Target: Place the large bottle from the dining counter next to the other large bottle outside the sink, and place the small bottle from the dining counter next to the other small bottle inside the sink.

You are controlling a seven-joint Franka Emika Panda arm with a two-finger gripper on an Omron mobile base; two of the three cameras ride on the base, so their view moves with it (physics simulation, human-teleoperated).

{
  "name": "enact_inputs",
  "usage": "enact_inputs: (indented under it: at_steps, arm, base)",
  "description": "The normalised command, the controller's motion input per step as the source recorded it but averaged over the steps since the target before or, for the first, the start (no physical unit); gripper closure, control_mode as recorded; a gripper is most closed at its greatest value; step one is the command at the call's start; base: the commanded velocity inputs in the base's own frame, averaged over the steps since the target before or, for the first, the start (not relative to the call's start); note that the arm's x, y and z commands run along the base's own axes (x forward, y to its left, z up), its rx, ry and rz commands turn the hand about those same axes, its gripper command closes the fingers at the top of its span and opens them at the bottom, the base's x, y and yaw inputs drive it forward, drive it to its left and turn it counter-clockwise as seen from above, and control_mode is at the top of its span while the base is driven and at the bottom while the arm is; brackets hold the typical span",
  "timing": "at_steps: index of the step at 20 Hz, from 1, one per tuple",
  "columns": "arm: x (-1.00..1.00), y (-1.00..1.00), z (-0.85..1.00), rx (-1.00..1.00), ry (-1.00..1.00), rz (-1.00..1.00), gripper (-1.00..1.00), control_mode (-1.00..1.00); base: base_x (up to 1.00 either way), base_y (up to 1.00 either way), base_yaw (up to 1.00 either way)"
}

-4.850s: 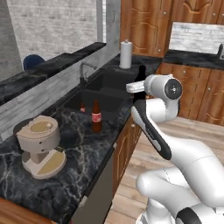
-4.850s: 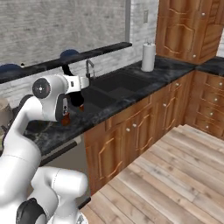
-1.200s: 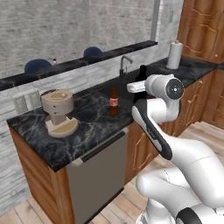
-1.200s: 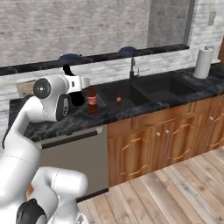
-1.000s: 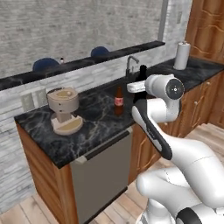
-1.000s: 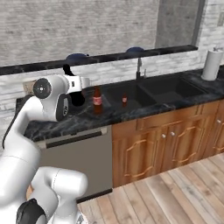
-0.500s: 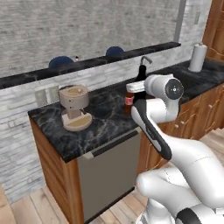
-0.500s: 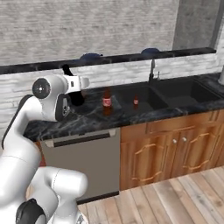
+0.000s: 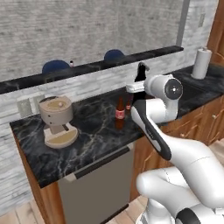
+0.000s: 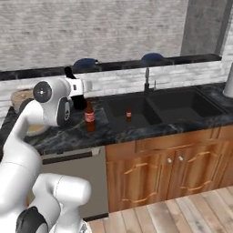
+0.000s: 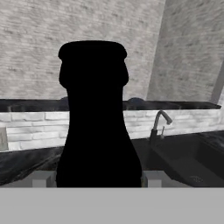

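A beige coffee machine (image 9: pixel 56 120) stands on the counter; a paper-towel roll (image 9: pixel 201 63) far right.

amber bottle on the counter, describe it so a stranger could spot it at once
Find the dark sink with its curved faucet. On the marble counter beside the basin stands the amber-brown bottle, upright, with a red label. It is far taller than the tiny bottle inside the sink.

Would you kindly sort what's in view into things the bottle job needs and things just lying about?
Job:
black bottle in the hand
amber bottle
small bottle in the sink
dining counter

Lying about:
coffee machine
paper towel roll
stools
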Motion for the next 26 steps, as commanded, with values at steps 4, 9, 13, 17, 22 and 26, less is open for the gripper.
enact_inputs:
  at_steps: [4, 9, 13, 17, 22, 26]
  arm:
    - [0.00, 0.00, 0.00, 0.00, 0.00, 0.00, 1.00, 1.00]
    - [0.00, 0.00, 0.00, 0.00, 0.00, 0.00, 1.00, 1.00]
    - [0.00, 0.00, 0.00, 0.00, 0.00, 0.00, 1.00, 1.00]
    - [0.08, -0.01, -0.08, 0.02, 0.00, 0.03, 1.00, -1.00]
    - [0.05, -0.03, -0.34, 0.06, 0.00, 0.07, 1.00, -1.00]
    - [-0.21, -0.14, -0.40, 0.04, 0.00, 0.04, 1.00, -1.00]
  base:
    - [0.70, 0.00, 0.14]
    - [0.79, 0.00, 0.12]
    - [0.70, -0.06, 0.13]
    - [0.37, -0.07, 0.09]
    - [0.00, 0.00, 0.00]
    - [0.00, 0.00, 0.00]
